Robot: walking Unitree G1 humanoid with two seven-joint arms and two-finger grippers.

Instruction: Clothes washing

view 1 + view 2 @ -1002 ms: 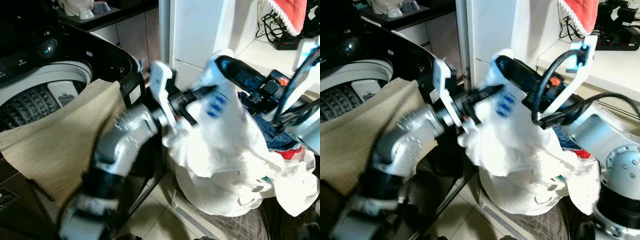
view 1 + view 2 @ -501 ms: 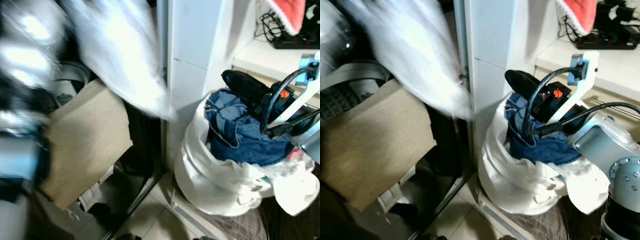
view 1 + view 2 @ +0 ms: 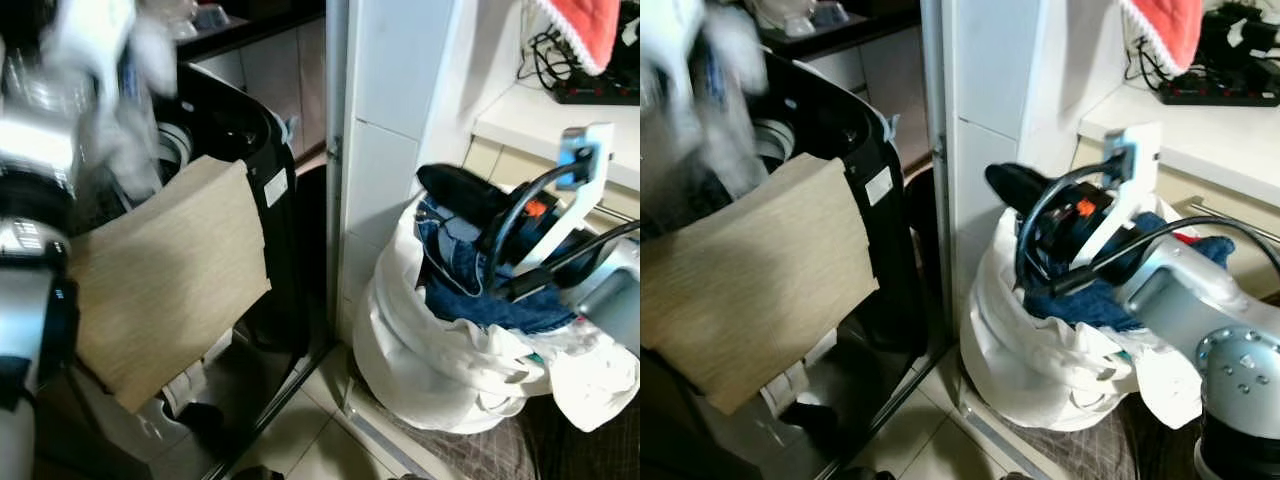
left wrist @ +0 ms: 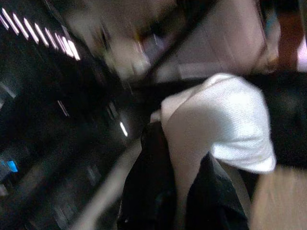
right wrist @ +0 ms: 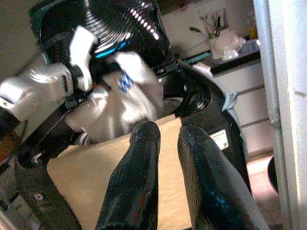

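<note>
Left eye view: a top-loading washing machine (image 3: 262, 170) with a glossy black body stands on the robot's left, and a tan, finely ribbed cloth (image 3: 170, 275) hangs over its front rim as a flat, roughly rectangular sheet. Above the open tub, a soft white garment (image 3: 115, 90) with a small blue print appears as a motion-blurred bundle, carried by the left gripper (image 5: 98, 72); in the right wrist view this gripper's white bracket and silver forearm sit against the bunched fabric over the tub. In the left wrist view, the white, towel-textured garment lies folded over one black finger (image 4: 153, 191), so the left gripper's fingers are closed on it (the grip point itself is covered by cloth). The right gripper (image 5: 163, 139) points toward the machine with its two long black fingers apart, a clear gap between them, holding nothing. On the robot's right, a crumpled white laundry bag (image 3: 430, 360) rests on the floor against a white tiled pillar (image 3: 385, 150); rumpled blue denim clothing (image 3: 470, 290) fills its mouth, partly hidden behind the right arm's black cables and wrist bracket. A red cloth (image 3: 580, 30) hangs above a pale counter. Pale floor tiles (image 3: 300, 430) lie between machine and bag.
</note>
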